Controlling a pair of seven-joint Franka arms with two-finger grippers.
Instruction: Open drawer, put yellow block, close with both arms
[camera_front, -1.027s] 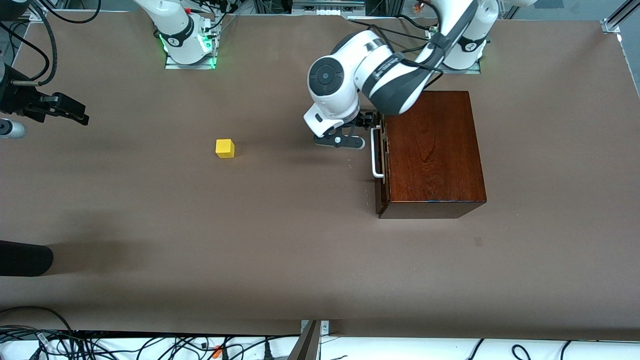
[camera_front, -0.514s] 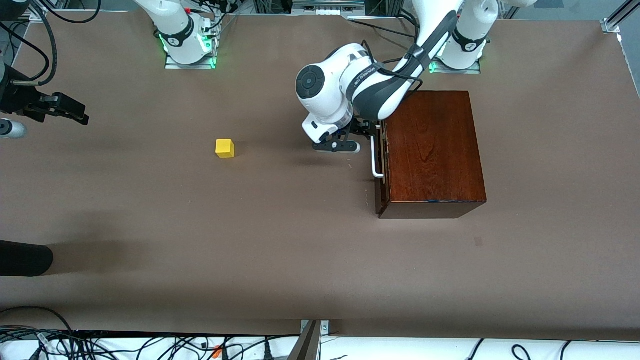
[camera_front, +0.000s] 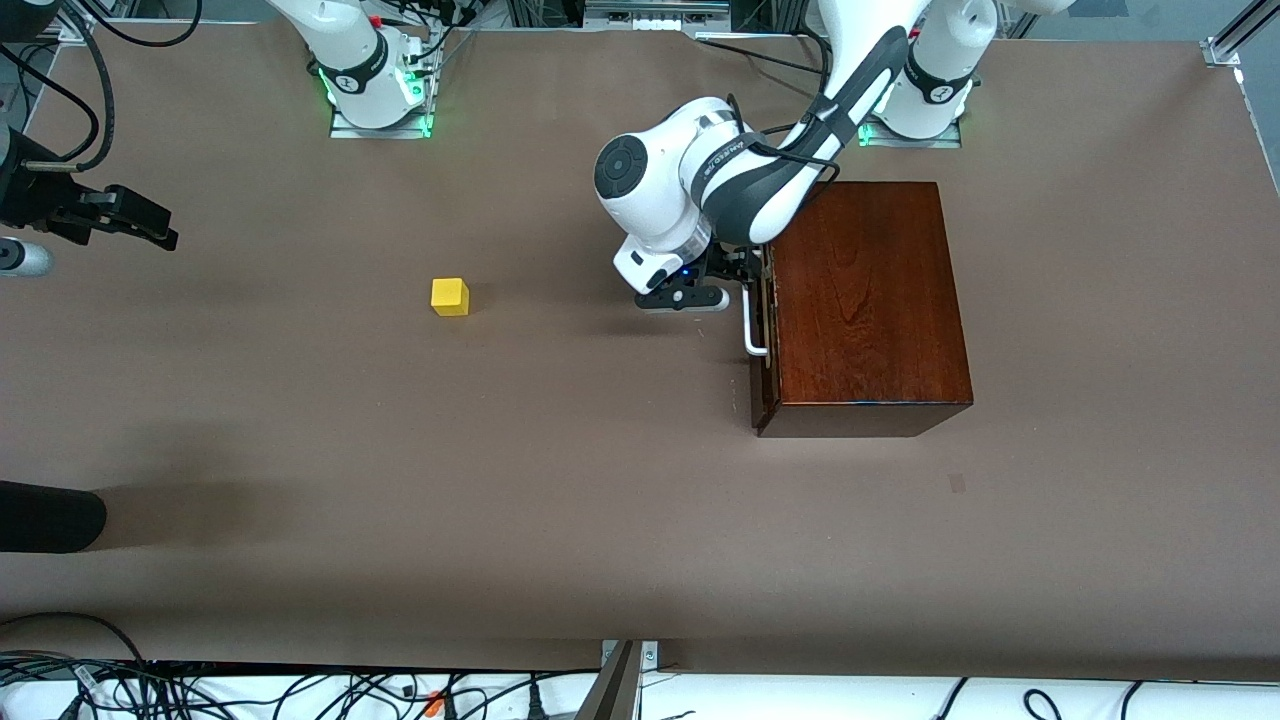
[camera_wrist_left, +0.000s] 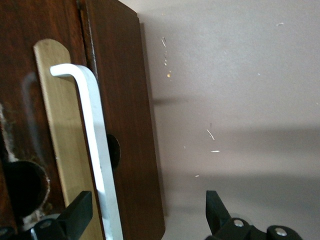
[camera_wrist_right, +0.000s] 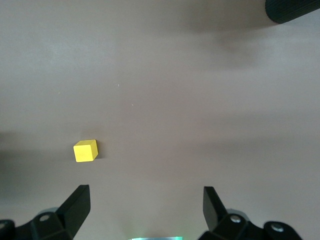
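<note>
The left gripper (camera_wrist_left: 145, 220) has moved in closer to the drawer (camera_front: 762, 330) since a second ago; its open fingers now straddle the white handle (camera_wrist_left: 97, 150), not yet closed. The drawer is still shut. The right gripper (camera_wrist_right: 145, 212) waits open and empty above the table (camera_front: 500, 480), and the yellow block (camera_front: 450, 297) lies well apart from the box (camera_front: 865, 300), toward the right arm's end.

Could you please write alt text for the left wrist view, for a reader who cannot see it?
The left gripper is open at the drawer, one finger on each side of its white handle without clamping it. The dark brown drawer front is shut in the wooden box, with bare brown table alongside.
</note>
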